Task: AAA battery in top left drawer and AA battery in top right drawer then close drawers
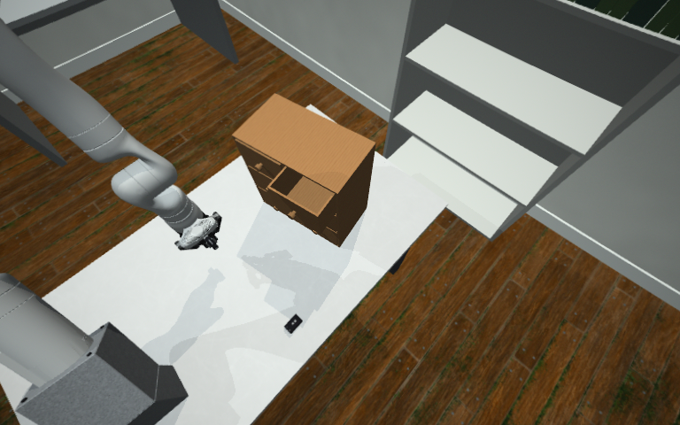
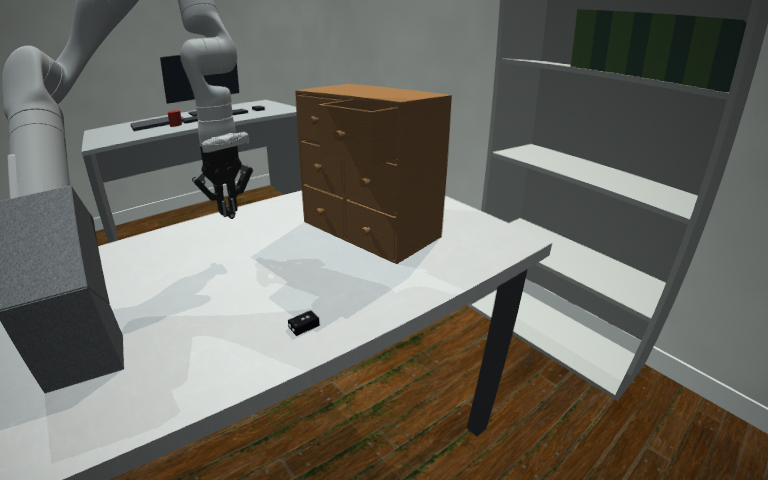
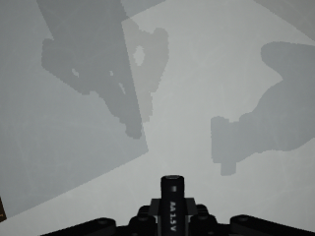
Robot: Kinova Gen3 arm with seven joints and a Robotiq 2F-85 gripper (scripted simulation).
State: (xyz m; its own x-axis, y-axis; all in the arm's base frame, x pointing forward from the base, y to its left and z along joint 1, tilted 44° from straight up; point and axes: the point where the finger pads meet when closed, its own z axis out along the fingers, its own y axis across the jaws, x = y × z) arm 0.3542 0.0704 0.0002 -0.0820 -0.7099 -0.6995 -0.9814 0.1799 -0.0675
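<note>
My gripper (image 1: 213,243) (image 2: 228,212) (image 3: 172,211) is shut on the AA battery (image 3: 172,191), whose label reads "AA 1.5 V" in the wrist view. It hangs above the table, in front and to the left of the chest's fronts. The small brown chest (image 1: 305,135) (image 2: 421,169) stands upright. Its top right drawer (image 1: 312,195) (image 2: 368,127) is pulled partly out; its visible floor is bare, partly in dark shadow. The top left drawer (image 2: 305,127) is in or nearly in; its inside is hidden. I cannot see the AAA battery.
A small black box (image 1: 292,323) (image 2: 303,322) with white spots lies on the white table (image 1: 260,370) (image 2: 226,390) near its long edge. The robot's base (image 1: 89,396) (image 2: 56,339) stands at the left. A shelf unit (image 1: 501,130) (image 2: 600,169) is beyond the chest.
</note>
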